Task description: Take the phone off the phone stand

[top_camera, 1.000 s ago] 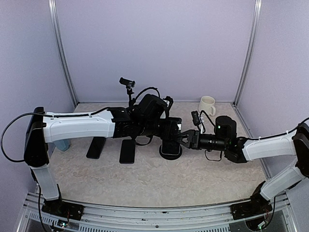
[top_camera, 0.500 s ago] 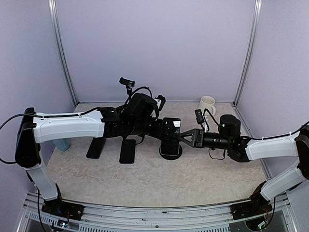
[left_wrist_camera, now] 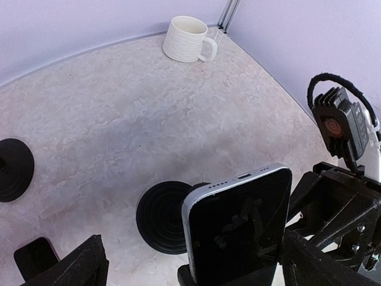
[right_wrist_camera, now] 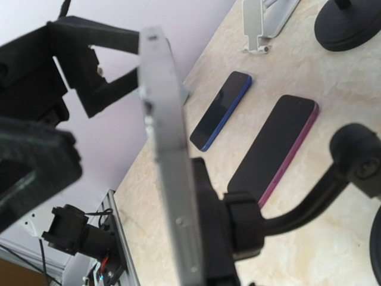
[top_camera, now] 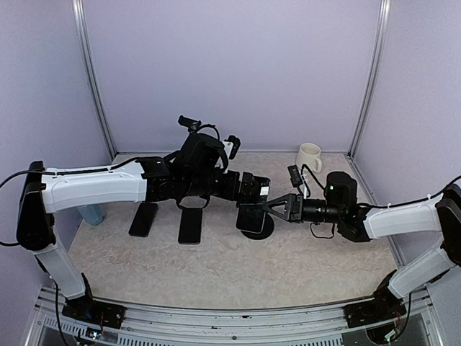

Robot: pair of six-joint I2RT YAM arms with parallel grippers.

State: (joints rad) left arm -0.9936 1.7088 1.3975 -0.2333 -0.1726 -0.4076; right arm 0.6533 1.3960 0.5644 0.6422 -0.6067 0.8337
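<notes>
The phone (top_camera: 253, 215), dark screen with a silver edge, stands on the black phone stand (top_camera: 257, 230) at mid table. In the left wrist view the phone (left_wrist_camera: 238, 229) sits between my left gripper's (left_wrist_camera: 196, 268) wide-open fingers (left_wrist_camera: 77, 265), not touching them, with the stand's round base (left_wrist_camera: 161, 217) behind it. My left gripper (top_camera: 252, 189) hovers just behind and above the phone. My right gripper (top_camera: 265, 207) comes in from the right, its tips partly closed at the phone's edge (right_wrist_camera: 169, 173).
A blue phone (right_wrist_camera: 220, 110) and a purple-edged phone (right_wrist_camera: 274, 143) lie flat left of the stand. A white mug (top_camera: 309, 156) stands at the back right. A second black round base (left_wrist_camera: 13, 170) and a small camera tripod (top_camera: 191, 130) are behind. A white stand (right_wrist_camera: 268, 18) lies further back.
My left arm has drawn back to the left and its gripper has lifted slightly behind the phone. The right gripper has barely moved at the stand. The phone is still on the stand.
</notes>
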